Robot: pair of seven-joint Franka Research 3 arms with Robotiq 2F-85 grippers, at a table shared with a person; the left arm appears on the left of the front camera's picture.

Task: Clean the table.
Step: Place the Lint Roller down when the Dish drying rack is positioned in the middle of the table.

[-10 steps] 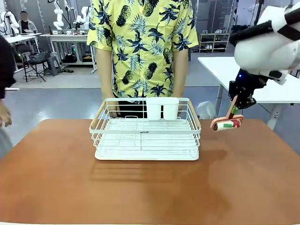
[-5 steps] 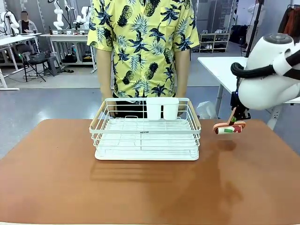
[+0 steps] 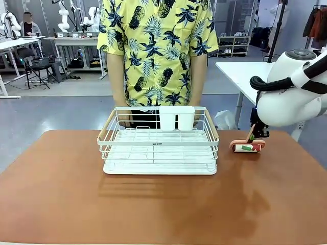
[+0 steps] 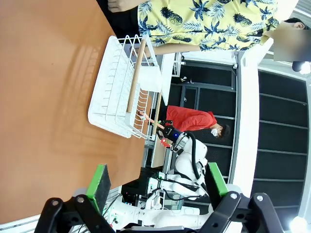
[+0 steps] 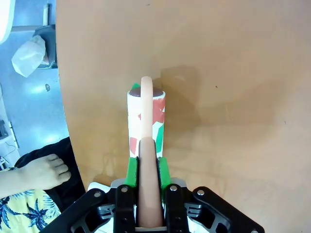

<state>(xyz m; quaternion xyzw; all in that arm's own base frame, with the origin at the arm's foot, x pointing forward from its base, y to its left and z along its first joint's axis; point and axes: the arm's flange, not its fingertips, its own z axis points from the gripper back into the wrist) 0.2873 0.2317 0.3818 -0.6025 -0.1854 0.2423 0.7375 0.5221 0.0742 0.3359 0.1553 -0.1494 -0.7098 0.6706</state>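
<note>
Rack (image 3: 158,145) mid-table (image 3: 76,204) — person (image 3: 158,51) behind

A robotics laboratory: white robot arms (image 3: 69,18) stand on workbenches (image 3: 71,41) at the rear, with an office chair (image 3: 38,66), metal shelving (image 3: 232,46), grey floor (image 3: 56,109), and a white-topped table (image 3: 245,76) beside the reddish-brown tabletop (image 3: 163,204).

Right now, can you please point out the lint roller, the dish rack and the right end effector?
lint roller (image 3: 247,147): front view, on the printed roll.
dish rack (image 3: 158,144): front view, on the front wire wall.
right end effector (image 5: 144,167): right wrist view, midway between the green pads, shut on the roller's handle.
</note>
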